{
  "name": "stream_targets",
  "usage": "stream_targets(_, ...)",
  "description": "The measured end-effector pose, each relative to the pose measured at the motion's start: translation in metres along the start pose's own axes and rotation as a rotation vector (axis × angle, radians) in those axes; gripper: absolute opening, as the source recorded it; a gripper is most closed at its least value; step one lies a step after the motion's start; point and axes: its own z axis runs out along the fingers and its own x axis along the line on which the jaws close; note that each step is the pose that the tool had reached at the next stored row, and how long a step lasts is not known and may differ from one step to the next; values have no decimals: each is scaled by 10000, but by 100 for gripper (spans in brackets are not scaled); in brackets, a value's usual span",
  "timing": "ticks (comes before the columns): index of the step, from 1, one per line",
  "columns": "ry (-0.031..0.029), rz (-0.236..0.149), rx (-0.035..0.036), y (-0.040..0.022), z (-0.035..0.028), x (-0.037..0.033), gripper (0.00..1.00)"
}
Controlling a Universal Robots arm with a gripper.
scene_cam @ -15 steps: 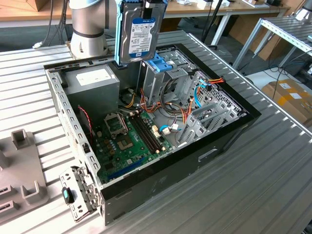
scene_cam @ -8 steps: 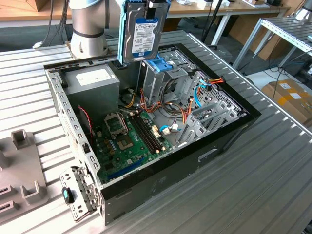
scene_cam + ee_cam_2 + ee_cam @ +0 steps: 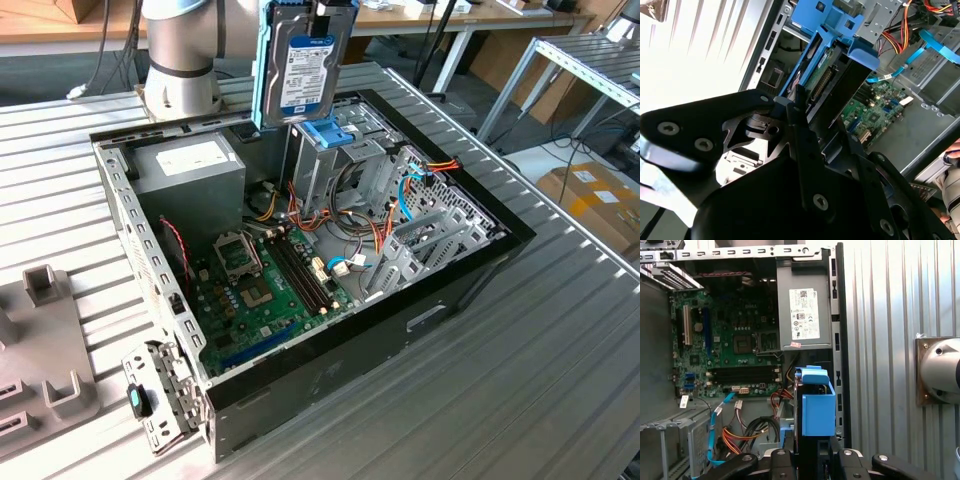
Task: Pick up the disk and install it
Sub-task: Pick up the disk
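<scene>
The disk (image 3: 305, 65), a silver-grey drive with a white label in a light-blue carrier, hangs upright over the open computer case. My gripper (image 3: 318, 8) is shut on its upper end at the top of the exterior view. The disk's lower edge sits just above the blue latch (image 3: 325, 132) on the tall metal drive cage (image 3: 335, 170). In the second wrist view, the black fingers (image 3: 799, 120) clamp the disk (image 3: 822, 75), which is seen edge-on. In the first wrist view, the disk in its blue carrier (image 3: 817, 405) reaches out from my gripper (image 3: 812, 457).
The black case (image 3: 440, 300) lies open on a slatted metal table (image 3: 560, 380), showing the motherboard (image 3: 265, 290), the grey power supply (image 3: 190, 170) and cable bundles (image 3: 400, 190). The arm's base (image 3: 180, 60) stands behind the case. Grey fixtures (image 3: 45, 340) are at the exterior view's left.
</scene>
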Motion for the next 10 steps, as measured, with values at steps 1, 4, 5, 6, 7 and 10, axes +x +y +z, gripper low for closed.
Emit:
stream_targets(1, 0, 0, 0, -28, 0, -1, 35)
stream_targets(4, 1, 1, 0, -160, 0, -8, 35)
stream_targets(5, 1, 0, 0, -205, 1, -11, 35)
stream_targets(6, 1, 0, 0, -237, 1, -12, 35)
stream_targets(7, 1, 1, 0, -268, 1, -14, 35)
stream_targets(10, 0, 1, 0, -382, 2, -20, 35)
